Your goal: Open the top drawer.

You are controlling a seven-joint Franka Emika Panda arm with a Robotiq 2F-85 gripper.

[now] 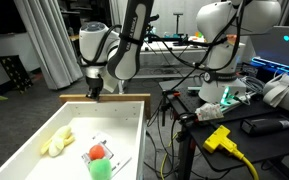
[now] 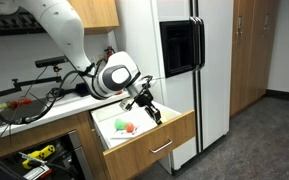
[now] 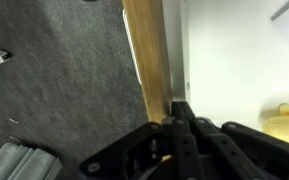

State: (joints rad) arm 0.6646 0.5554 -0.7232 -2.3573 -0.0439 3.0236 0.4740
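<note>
Top drawer was found pulled well out, left of the fridge. Gripper fingers were pinched narrow at its front rim. Pull judged basically done; backing off was called for next.

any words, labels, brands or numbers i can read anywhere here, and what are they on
No text can be read in any view.
Screen: only a blurred blue glow, too blurred to read.
Drawer, gripper, fridge: no legible marks show at this size.
</note>
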